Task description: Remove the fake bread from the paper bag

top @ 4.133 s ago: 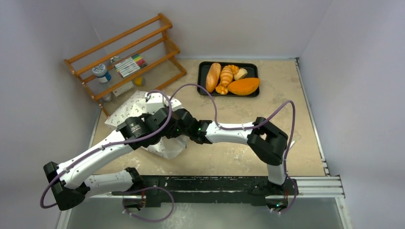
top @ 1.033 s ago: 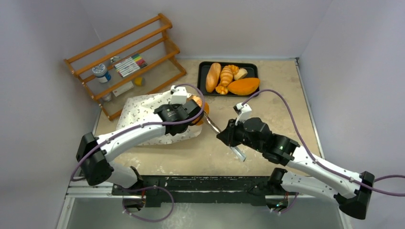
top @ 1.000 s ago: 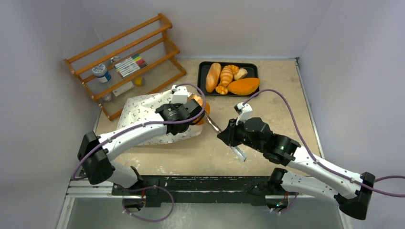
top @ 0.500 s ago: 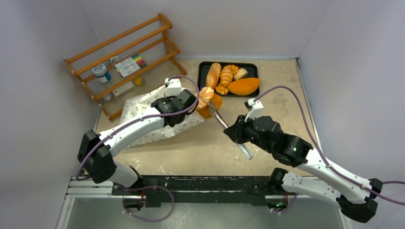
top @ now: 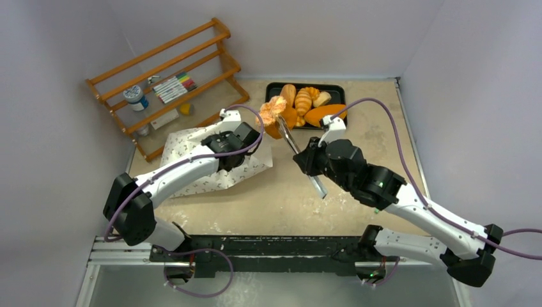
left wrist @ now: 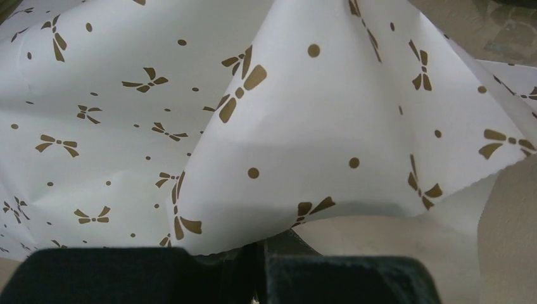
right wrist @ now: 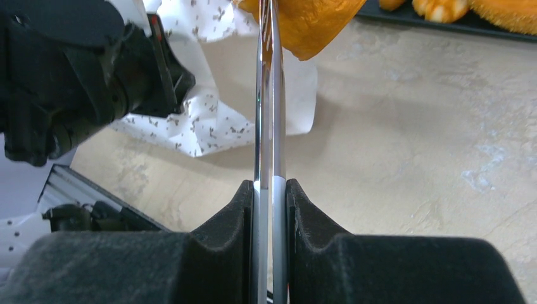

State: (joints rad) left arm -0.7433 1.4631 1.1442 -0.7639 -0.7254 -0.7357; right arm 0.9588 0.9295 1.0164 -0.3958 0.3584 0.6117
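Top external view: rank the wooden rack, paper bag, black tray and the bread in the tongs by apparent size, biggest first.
1. wooden rack
2. paper bag, partly hidden
3. black tray, partly covered
4. bread in the tongs; raised nearer the camera, yet clearly smallest

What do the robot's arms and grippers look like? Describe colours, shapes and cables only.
The left arm and right arm have white links and black joint housings, each trailing a looping purple cable. The left gripper and right gripper are blocky and matte black.
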